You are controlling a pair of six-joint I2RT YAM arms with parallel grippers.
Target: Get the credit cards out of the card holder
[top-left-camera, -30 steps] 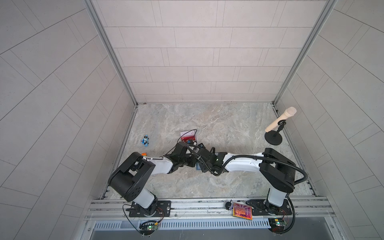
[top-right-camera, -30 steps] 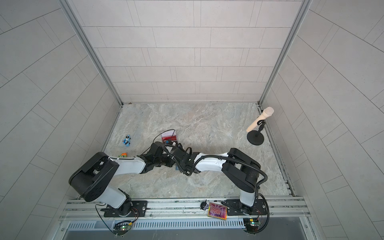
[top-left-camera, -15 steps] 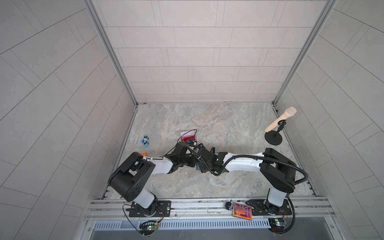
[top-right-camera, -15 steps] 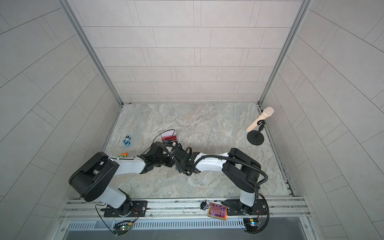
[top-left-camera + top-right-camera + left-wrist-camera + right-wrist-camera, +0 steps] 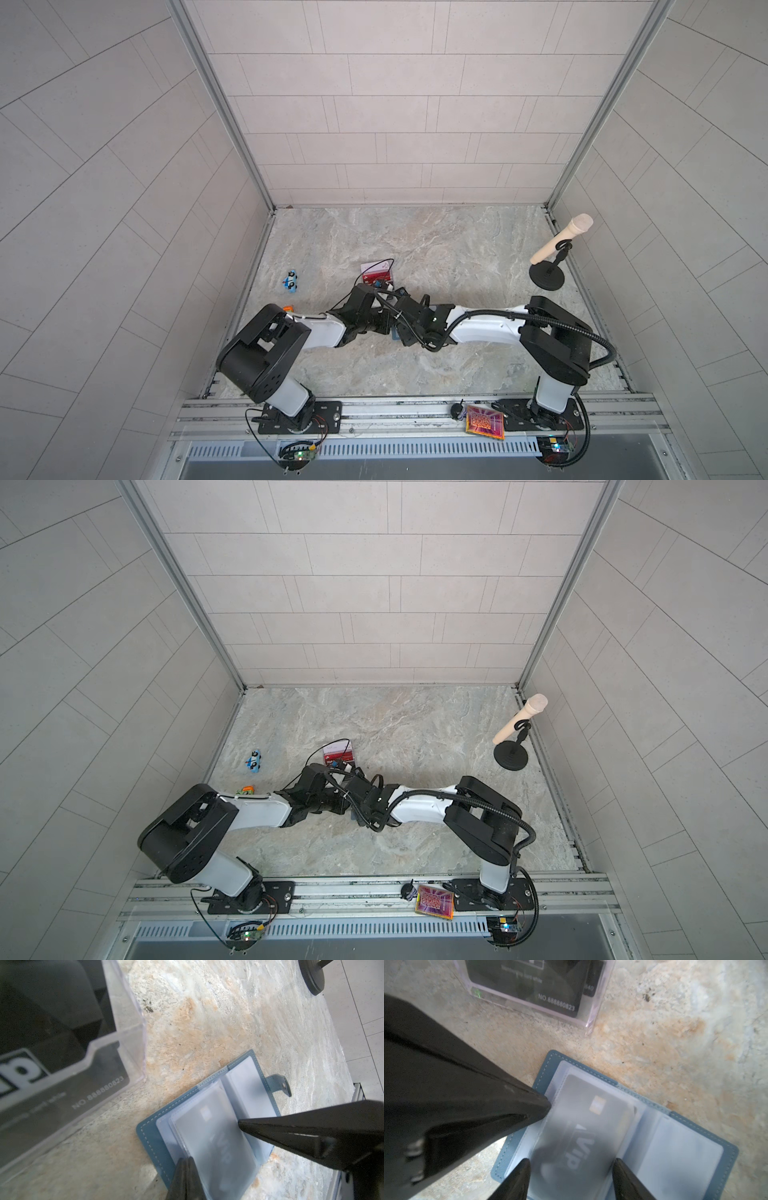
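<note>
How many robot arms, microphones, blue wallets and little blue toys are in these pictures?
Robot arms: 2, left arm and right arm
Microphone: 1
Blue wallet: 1
Little blue toy: 1
Total: 5

The card holder [image 5: 548, 1070] is mostly covered in both top views; the grey card [image 5: 583, 1118] inside it looks blurred
</note>
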